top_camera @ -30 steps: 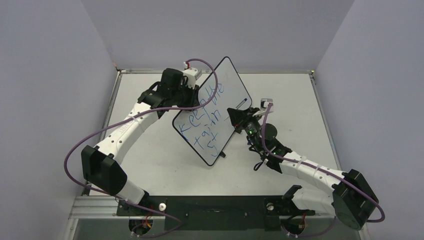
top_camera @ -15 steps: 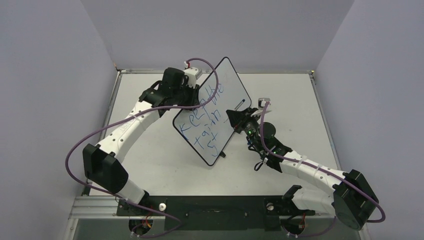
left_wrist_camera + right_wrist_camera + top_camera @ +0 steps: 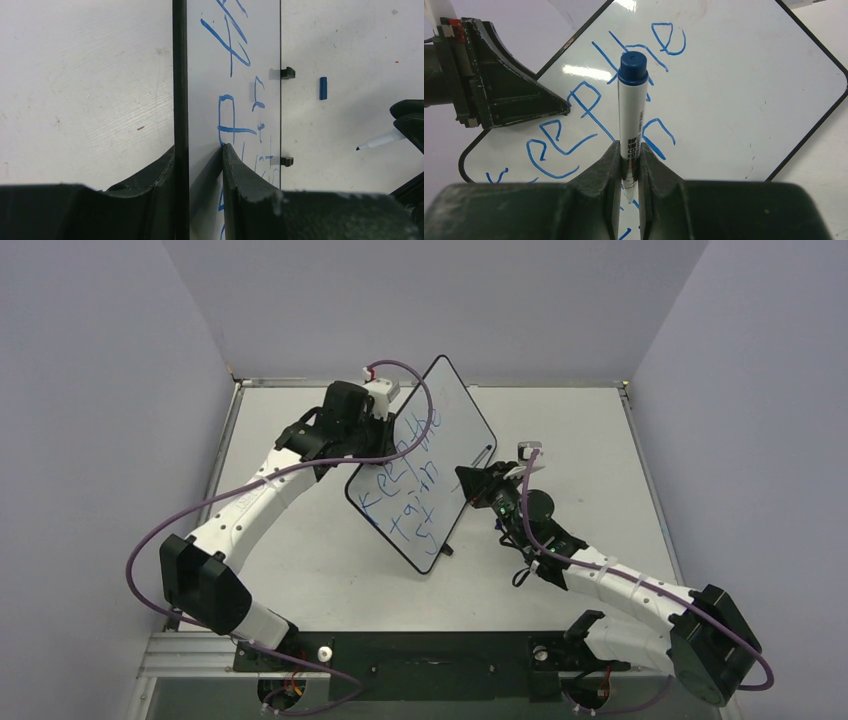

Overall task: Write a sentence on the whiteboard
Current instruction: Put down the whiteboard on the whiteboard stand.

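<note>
The whiteboard (image 3: 455,415) stands tilted on its lower edge mid-table, and my left gripper (image 3: 385,435) is shut on its left rim. The wrist view has the fingers (image 3: 235,170) pinching the black-rimmed whiteboard (image 3: 265,40) edge-on. The sentence (image 3: 410,475) runs in slanted blue lines, roughly "Keep the train st". My right gripper (image 3: 478,480) is shut on a white marker (image 3: 484,454) just right of the board. The marker (image 3: 633,105) points its blue end up from the right gripper (image 3: 629,150), in front of the whiteboard (image 3: 734,100) and the sentence (image 3: 574,130). Its tip (image 3: 377,141) hangs apart from the board face.
A small blue marker cap (image 3: 323,88) lies on the white table beyond the board's black feet (image 3: 287,73). Grey walls close in the table (image 3: 560,420) on three sides. Purple cables loop along both arms.
The left arm has swung the whiteboard slightly to the left and turned it a little. The right gripper with the marker has dipped slightly, staying off the board.
</note>
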`<state>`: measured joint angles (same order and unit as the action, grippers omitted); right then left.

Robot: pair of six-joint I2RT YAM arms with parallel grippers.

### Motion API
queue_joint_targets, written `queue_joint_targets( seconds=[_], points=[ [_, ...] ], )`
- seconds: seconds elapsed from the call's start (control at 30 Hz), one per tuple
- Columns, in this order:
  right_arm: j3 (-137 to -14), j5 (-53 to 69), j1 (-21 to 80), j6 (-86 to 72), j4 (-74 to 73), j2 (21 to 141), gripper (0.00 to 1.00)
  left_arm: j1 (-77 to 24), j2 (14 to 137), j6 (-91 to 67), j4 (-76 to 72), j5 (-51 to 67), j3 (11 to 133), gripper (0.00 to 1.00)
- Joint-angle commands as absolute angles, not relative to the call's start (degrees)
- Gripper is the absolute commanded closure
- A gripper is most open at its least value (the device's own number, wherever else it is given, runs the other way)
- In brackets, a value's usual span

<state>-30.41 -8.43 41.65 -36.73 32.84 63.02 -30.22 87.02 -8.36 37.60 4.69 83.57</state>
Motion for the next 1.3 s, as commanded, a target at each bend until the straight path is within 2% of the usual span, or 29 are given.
queue_joint_targets(
  seconds=[0.0, 0.1, 0.5, 0.87, 1.27],
  points=[
    [-29.48, -7.53, 40.84, -36.05, 34.23, 61.22, 1.0, -31.99, 90.23, -4.16, 49.37, 0.44, 75.75, 0.86],
    [-28.86, -7.44, 40.59, -35.81, 34.21, 61.24, 1.0, -31.99, 89.51, -4.49, 48.1, -1.57, 73.91, 0.76],
    [-27.83, -6.87, 39.56, -36.33, 36.17, 63.75, 1.0, -31.9, 90.84, -4.54, 46.3, -4.75, 69.72, 0.55],
    [-27.87, -6.04, 38.6, -36.71, 37.14, 65.66, 1.0, -31.9, 90.66, -4.59, 46.55, -9.16, 67.96, 0.49],
    [-27.93, -5.51, 38.25, -37.08, 37.97, 66.88, 1.0, -31.99, 83.93, -4.49, 45.07, -13.15, 68.91, 0.47]
  ],
)
